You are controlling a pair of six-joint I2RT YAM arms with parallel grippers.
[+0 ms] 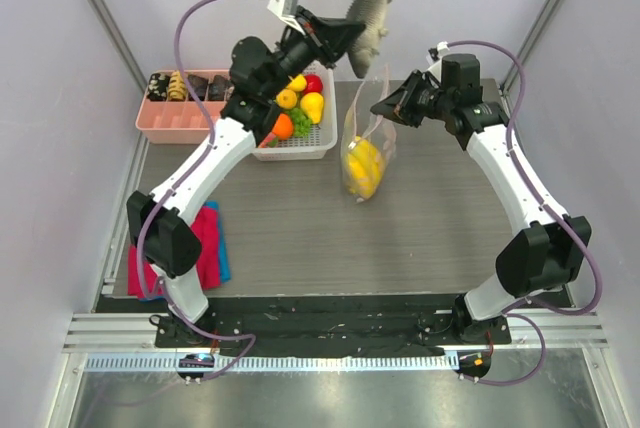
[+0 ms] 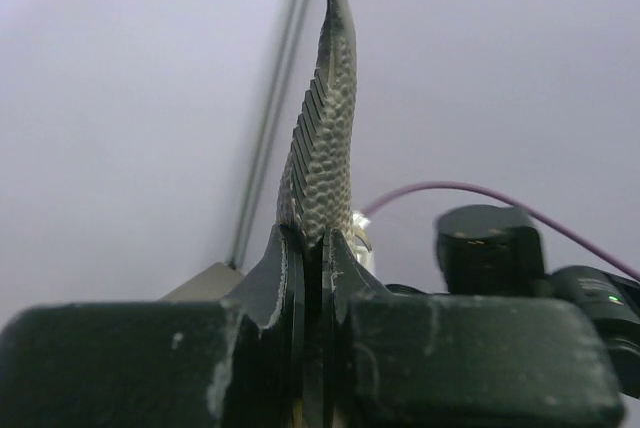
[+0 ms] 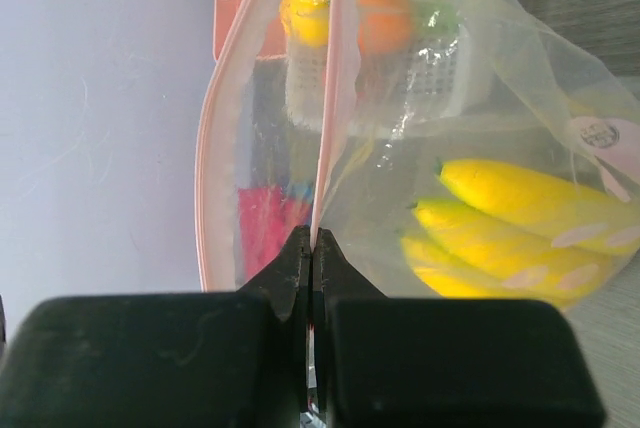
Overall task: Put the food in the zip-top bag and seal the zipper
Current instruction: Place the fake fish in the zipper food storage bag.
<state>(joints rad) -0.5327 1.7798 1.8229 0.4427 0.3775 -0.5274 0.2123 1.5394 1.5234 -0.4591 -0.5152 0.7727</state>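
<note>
A grey scaled toy fish (image 1: 372, 3) is clamped, near upright, in the left claw (image 2: 312, 243). The clear polka-dot plastic bag (image 1: 350, 133), pinched at its mouth by the right claw (image 3: 312, 243), is hung below-right of the left one.

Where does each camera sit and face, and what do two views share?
Top external: above, behind the robot, looking down at the table; left arm, right arm show.
Left wrist: looks along the left gripper, shut on the fish.
Right wrist: looks along the right gripper into the bag.
Shared: bananas, top and right wrist.
</note>
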